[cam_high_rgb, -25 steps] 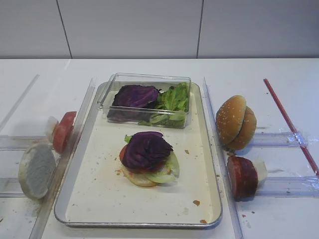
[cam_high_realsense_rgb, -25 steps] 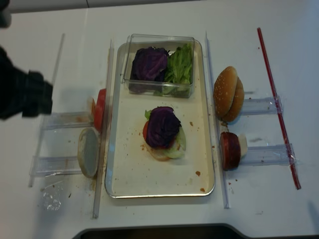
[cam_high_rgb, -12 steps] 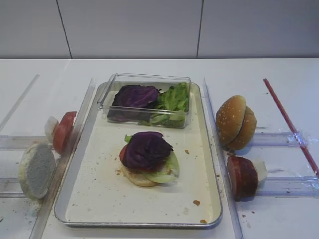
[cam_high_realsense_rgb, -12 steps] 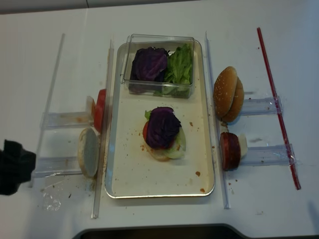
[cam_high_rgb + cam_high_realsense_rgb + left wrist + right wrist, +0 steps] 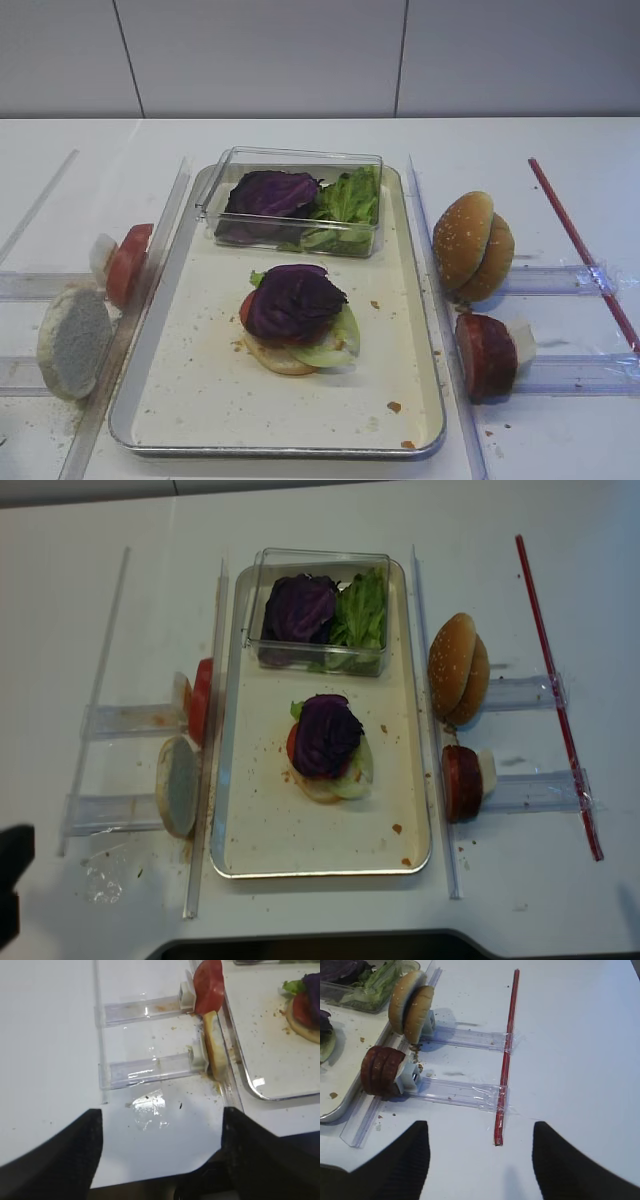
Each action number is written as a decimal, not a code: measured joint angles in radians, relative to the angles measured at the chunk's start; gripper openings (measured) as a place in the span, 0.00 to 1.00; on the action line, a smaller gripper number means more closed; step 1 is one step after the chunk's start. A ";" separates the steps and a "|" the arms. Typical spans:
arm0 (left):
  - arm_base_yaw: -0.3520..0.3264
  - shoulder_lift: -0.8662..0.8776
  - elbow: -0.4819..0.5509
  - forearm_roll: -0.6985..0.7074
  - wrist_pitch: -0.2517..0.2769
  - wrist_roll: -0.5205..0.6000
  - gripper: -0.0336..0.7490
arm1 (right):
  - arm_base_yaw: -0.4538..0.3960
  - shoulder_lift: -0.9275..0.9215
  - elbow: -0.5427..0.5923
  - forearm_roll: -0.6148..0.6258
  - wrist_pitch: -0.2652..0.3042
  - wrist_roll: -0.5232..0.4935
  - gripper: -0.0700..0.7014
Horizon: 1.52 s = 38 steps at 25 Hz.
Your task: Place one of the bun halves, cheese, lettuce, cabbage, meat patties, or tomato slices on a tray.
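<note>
On the silver tray (image 5: 200, 390) a stack stands mid-floor: a pale bun half, tomato and lettuce, with purple cabbage (image 5: 293, 300) on top. More cabbage (image 5: 270, 193) and lettuce (image 5: 345, 200) fill a clear box at the tray's far end. Left of the tray, a tomato slice (image 5: 127, 262) and a pale bun half (image 5: 73, 342) stand in holders. Right of it are sesame bun halves (image 5: 472, 245) and meat patties (image 5: 485, 355). My left gripper (image 5: 160, 1160) hangs open and empty over the near-left table edge. My right gripper (image 5: 477, 1160) is open and empty near the red strip.
Clear plastic rails and holders (image 5: 560, 375) flank the tray on both sides. A red strip (image 5: 506, 1055) is taped along the table at the right. Crumbs speckle the tray floor, and a wet smear (image 5: 147, 1107) marks the table near the left gripper.
My left arm has drawn back toward the near-left corner and almost out of the overhead view. The pale bun half on the left still stands in its holder.
</note>
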 joint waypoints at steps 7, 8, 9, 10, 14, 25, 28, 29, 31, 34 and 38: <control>0.000 -0.228 0.169 0.000 0.005 0.001 0.63 | 0.000 0.000 0.000 0.000 0.000 0.000 0.68; 0.000 -0.258 0.187 0.000 0.009 0.002 0.63 | 0.000 0.000 0.000 0.000 0.000 0.000 0.68; 0.000 -0.293 0.204 0.000 0.010 0.003 0.63 | 0.000 0.000 0.000 0.000 0.000 0.000 0.68; 0.000 -0.326 0.217 0.000 0.010 0.005 0.63 | 0.000 0.000 0.000 0.000 0.000 0.000 0.68; 0.000 -0.424 0.262 0.000 -0.007 0.019 0.63 | 0.000 0.000 0.000 0.000 0.000 0.000 0.68; 0.000 -0.455 0.304 -0.017 -0.069 0.071 0.63 | 0.000 0.000 0.000 0.000 0.000 0.000 0.68; 0.000 -0.455 0.304 -0.019 -0.071 0.072 0.63 | 0.000 0.000 0.000 0.000 0.000 0.000 0.68; 0.000 -0.455 0.304 -0.019 -0.073 0.072 0.63 | 0.000 0.000 0.000 0.000 0.000 0.000 0.68; 0.000 -0.455 0.304 -0.019 -0.073 0.072 0.63 | 0.000 0.000 0.000 0.000 0.000 0.000 0.68; 0.000 -0.455 0.304 -0.019 -0.073 0.072 0.63 | 0.000 0.000 0.000 0.000 -0.002 0.000 0.68; 0.000 -0.455 0.305 -0.021 -0.075 0.072 0.63 | 0.000 0.000 0.000 0.000 -0.002 0.000 0.68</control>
